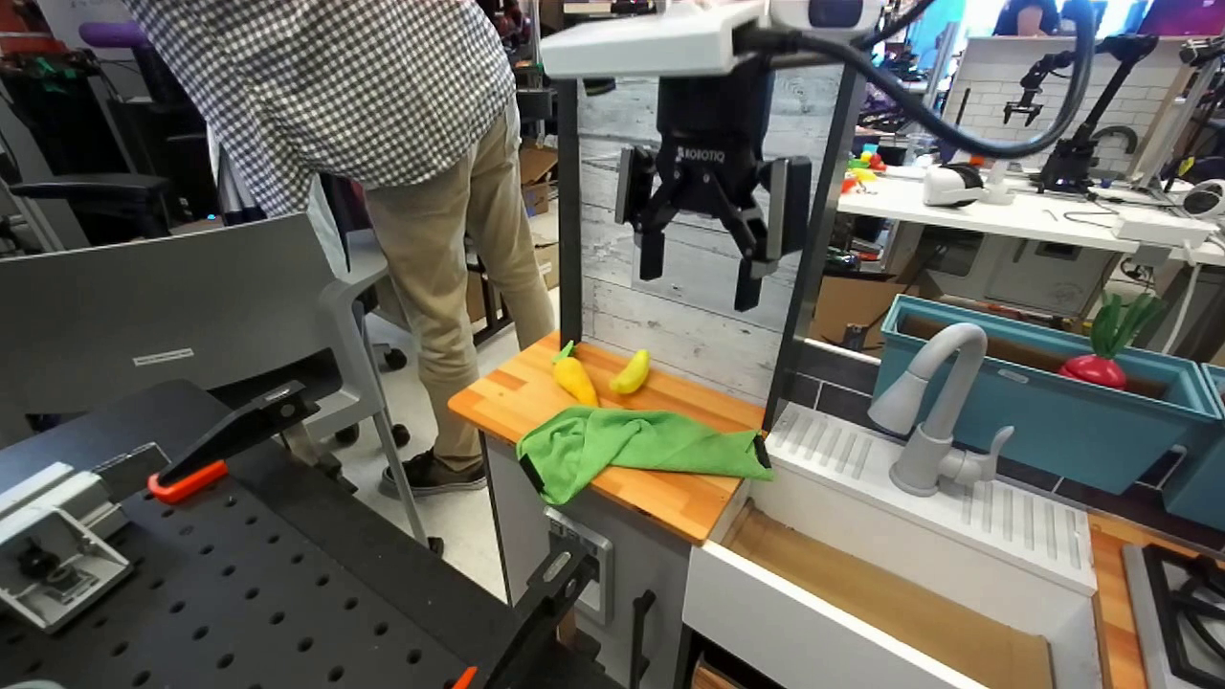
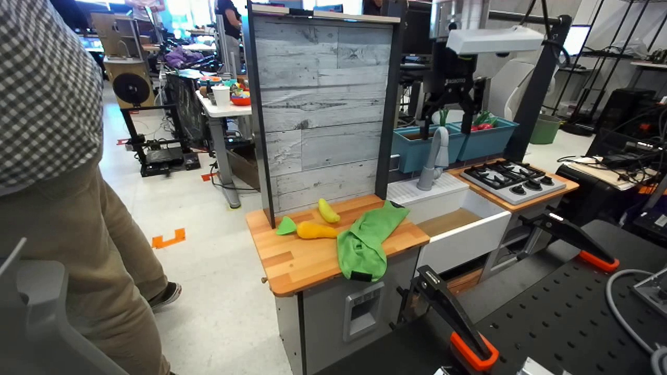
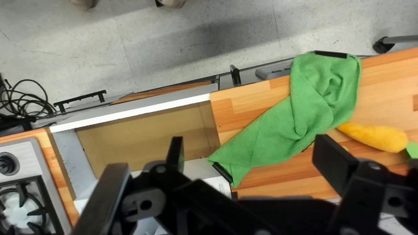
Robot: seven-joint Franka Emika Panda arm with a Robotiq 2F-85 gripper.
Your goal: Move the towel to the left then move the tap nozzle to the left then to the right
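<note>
A crumpled green towel [image 1: 641, 445] lies on the wooden counter, one end over the front edge and the other reaching the sink's edge. It also shows in an exterior view [image 2: 367, 239] and the wrist view [image 3: 294, 127]. The grey tap nozzle [image 1: 900, 402] points down toward the sink side nearest the counter. It also shows in an exterior view [image 2: 442, 156]. I cannot make out the tap in the wrist view, where the gripper covers that part. My gripper [image 1: 700, 273] is open and empty, well above the counter and sink. Its fingers [image 3: 251, 151] frame the towel from above.
A yellow carrot [image 1: 574, 380] touches or nearly touches the towel; a toy banana [image 1: 631, 373] lies behind. A tall panel [image 2: 323, 114] stands behind the counter. The sink [image 1: 813, 622], blue planters [image 1: 1014, 411] and stove [image 2: 513, 182] are alongside. A person [image 1: 440, 191] stands nearby.
</note>
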